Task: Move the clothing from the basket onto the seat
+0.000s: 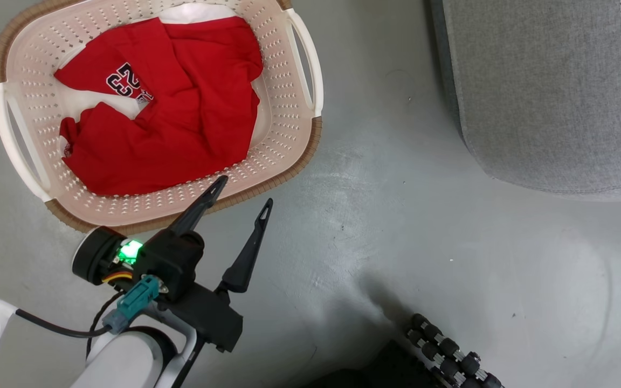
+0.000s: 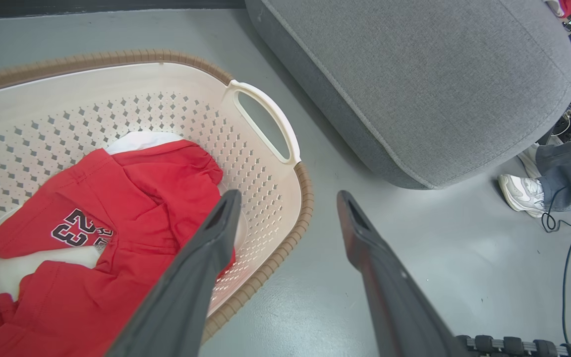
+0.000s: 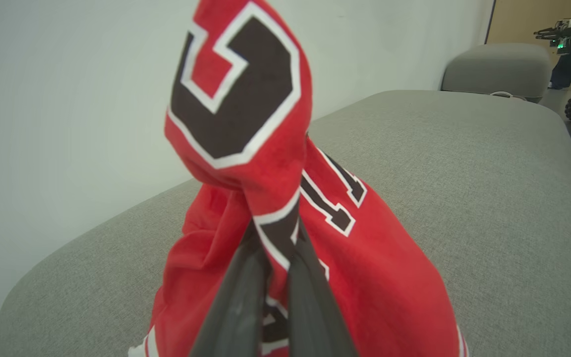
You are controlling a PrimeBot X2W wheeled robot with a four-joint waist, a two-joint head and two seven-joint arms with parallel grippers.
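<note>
Left hand (image 1: 246, 191): two long dark fingers spread apart, nothing between them. It is poised at the near edge of the basket (image 1: 281, 151); in the head view one finger crosses the brown woven-look rim, its tip just inside, the other is outside over the floor (image 1: 397, 242).

Basket: cream plastic, perforated walls, rounded rectangle, white loop handles. It looks light.

Inside it is the jersey (image 1: 181, 108): red, thin, slack and crumpled flat, with a black "23" outlined white. White fabric (image 1: 100, 102) shows beneath it.

Risks, left side:
- A descent from this spot could hit the rim, or a tip could snag a perforation.
- A pinch on the top layer alone would probably leave the white fabric behind.
- Cloth dragged over the rim could tip or slide the basket on the smooth grey floor.

Seat (image 1: 547, 91): light-grey woven upholstery with rounded edges, apart from the basket.

Right hand (image 3: 275, 238): fingers pressed together on a held garment (image 3: 246, 99), red with black white-edged lettering, bunched above the seat. I cannot tell whether its hem touches the cushion.

Risk, right side: cloth released near a rounded edge could slip off to the floor.

Beyond the seat are a person's shoe (image 2: 521, 193) and cables (image 2: 568, 248), which could snag an arm.
</note>
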